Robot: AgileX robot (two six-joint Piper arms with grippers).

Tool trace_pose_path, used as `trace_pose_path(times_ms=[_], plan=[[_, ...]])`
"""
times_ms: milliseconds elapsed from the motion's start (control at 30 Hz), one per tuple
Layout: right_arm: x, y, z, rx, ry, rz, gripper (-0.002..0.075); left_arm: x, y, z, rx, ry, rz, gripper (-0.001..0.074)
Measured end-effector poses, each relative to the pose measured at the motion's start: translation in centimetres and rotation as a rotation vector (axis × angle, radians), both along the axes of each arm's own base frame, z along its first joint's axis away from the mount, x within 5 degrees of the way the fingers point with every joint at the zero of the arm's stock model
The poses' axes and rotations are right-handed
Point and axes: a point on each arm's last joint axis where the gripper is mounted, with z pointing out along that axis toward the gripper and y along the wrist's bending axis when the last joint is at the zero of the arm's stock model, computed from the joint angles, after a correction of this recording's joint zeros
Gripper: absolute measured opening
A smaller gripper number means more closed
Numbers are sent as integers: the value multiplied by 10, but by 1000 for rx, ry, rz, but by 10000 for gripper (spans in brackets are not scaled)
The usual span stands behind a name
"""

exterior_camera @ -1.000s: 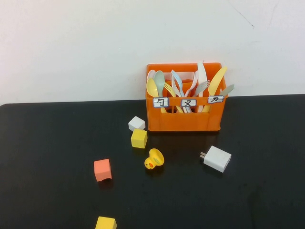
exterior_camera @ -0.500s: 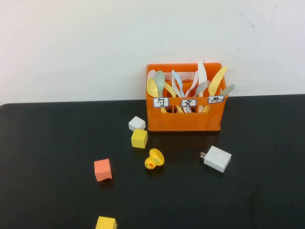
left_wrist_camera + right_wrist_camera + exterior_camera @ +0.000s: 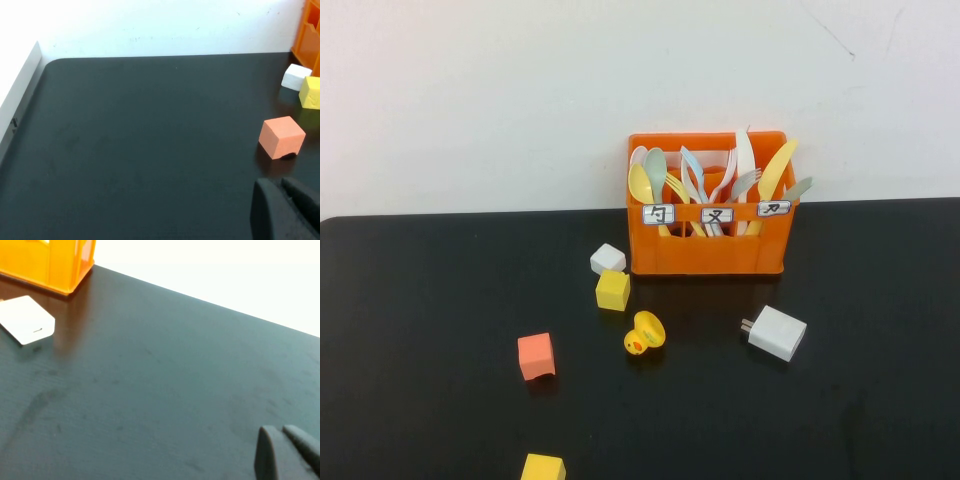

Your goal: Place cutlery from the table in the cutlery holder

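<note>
Left claw: matte black, rounded fingers; right claw: likewise black

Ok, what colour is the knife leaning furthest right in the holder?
Grey-green; it shows best in the high view, beside the yellow knife in the orange holder.

You see three white labels on the front rim of the cutlery holder, each bearing one black character, too small to read reliably.

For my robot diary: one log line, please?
knives: in crate | left gripper: shut, parked | right gripper: shut, parked
</note>
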Motion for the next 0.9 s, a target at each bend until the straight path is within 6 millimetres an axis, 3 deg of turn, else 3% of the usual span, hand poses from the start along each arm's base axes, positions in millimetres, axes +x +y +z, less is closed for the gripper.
trace_pose_path(times_ms=[200, 433, 900], plan=[[0, 0, 0, 25, 2, -12, -2, 0, 0, 0, 0, 0, 0, -1], [0, -5, 0, 156, -7, -142, -2, 0, 0, 0, 0, 0, 0, -1], [-1, -7, 0, 160, -7, -184, -2, 0, 0, 0, 0, 2, 0, -1]])
